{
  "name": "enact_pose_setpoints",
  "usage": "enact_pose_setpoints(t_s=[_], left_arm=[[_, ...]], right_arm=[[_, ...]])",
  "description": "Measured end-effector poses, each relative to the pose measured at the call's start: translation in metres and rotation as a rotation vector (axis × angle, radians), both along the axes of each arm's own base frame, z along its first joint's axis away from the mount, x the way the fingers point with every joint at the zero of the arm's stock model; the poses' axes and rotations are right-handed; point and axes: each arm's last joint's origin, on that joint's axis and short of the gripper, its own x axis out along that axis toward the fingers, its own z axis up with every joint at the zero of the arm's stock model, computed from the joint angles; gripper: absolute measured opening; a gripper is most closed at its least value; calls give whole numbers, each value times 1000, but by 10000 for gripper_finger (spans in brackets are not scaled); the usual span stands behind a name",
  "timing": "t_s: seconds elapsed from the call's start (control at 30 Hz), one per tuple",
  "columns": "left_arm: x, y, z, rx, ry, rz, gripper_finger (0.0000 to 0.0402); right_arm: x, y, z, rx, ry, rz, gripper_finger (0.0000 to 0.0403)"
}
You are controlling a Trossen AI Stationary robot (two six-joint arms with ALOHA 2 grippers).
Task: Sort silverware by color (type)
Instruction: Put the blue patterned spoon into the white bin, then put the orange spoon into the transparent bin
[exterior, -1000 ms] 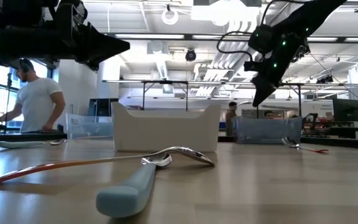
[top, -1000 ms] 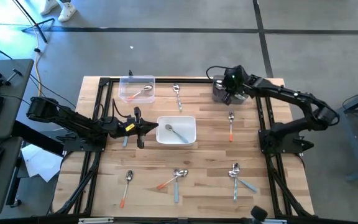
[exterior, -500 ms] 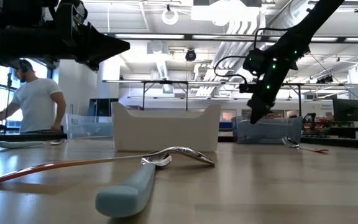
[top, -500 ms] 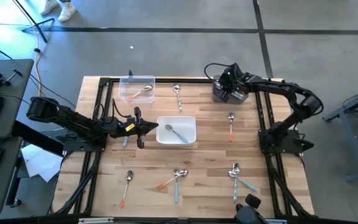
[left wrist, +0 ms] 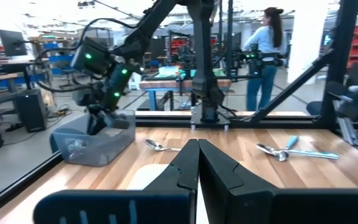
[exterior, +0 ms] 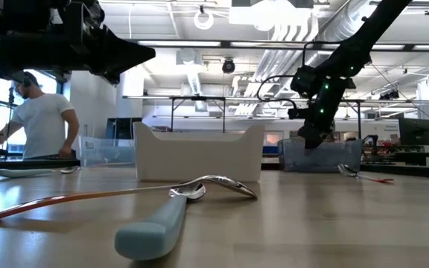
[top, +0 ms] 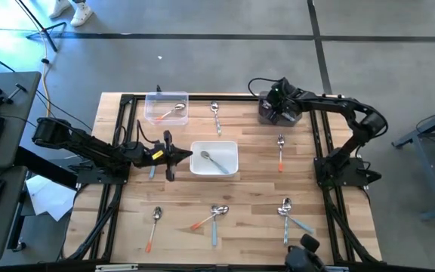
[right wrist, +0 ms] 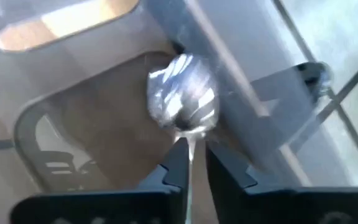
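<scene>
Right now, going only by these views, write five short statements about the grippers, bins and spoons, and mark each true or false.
1. The right gripper holds a spoon over the grey bin. True.
2. The left gripper is wide open. False: its fingers are closed together, holding nothing.
3. The white bin holds one spoon. True.
4. The clear bin is empty. False: a spoon lies in it.
5. The left gripper hangs over the grey bin. False: it is just left of the white bin.
</scene>
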Motion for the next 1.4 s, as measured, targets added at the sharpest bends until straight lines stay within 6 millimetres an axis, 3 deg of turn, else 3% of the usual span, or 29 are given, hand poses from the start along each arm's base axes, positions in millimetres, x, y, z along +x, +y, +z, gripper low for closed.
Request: enact_pose_setpoints(t_s=[0.2,0.33,0.43,0.57,0.8,0.97,1.17,1.4], left_arm=[[0,0,-1,0,7,-3,1],[1,-1,-5,-3,58,-17,1],[7,-4,-11,7,179,-44,1],[19,-14,-15,14,434,-85,1],[31,-31,4,14,716,-30,1],[25,-39,8,-29,829,61,0],[13,-26,-8,-115,897,250,0],[13,-4,-22,-164,850,241,0]], right_arm=[[-1,2,32,5,-51,-68,107],[3,17,57,90,-103,-45,115],[10,40,66,107,-176,47,81],[14,79,59,94,-254,153,11],[13,150,49,46,-438,251,7],[13,183,56,33,-545,288,5],[35,194,67,-85,-716,360,1],[49,191,59,-84,-728,447,0]])
